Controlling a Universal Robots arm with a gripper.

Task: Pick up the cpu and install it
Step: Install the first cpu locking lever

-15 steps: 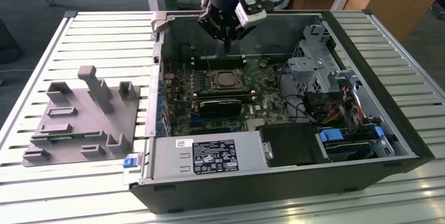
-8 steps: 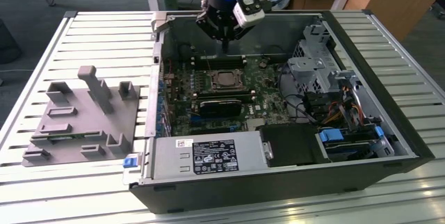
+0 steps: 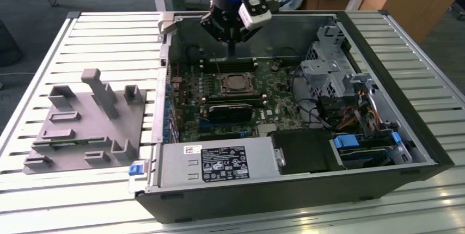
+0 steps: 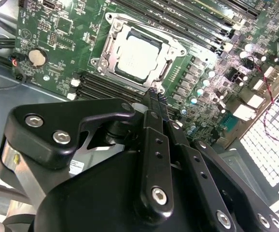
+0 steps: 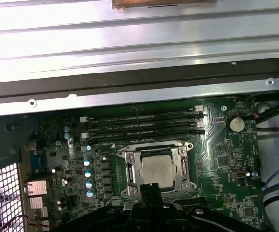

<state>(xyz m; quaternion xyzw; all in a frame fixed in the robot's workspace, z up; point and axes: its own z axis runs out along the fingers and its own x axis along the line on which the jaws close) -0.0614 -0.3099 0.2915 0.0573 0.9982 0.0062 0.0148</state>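
I am hovering my pincer (image 4: 155, 95), fingers pressed together and gripping nothing, just above the cpu (image 4: 138, 59), which is sitting in the motherboard socket (image 5: 155, 169). If it is lying crooked there, any downward press risks bending socket pins.

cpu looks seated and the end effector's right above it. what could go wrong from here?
1. The end effector hangs close over the cpu; any downward drift could press the chip into its socket.
2. The memory slots flank the socket, so a sideways exit could clip them.
3. The case wall stands near the arm.
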